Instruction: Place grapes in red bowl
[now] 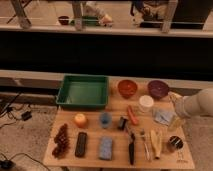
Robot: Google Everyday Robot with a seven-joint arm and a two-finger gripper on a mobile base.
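The grapes (61,141), a long dark maroon bunch, lie at the table's front left corner, next to a black block (80,144). The red bowl (127,88) stands at the back of the table, right of the green tray (84,91) and left of the purple bowl (158,89). My white arm comes in from the right edge. My gripper (174,97) hangs at the table's right side, just right of the purple bowl, far from the grapes. Nothing shows in it.
An orange (80,120), a blue cup (105,119), a carrot (132,116), a white lid (146,102), a blue sponge (105,148), utensils (131,145), a banana (156,144), a cloth (162,116) and a dark can (174,143) crowd the wooden table (115,134).
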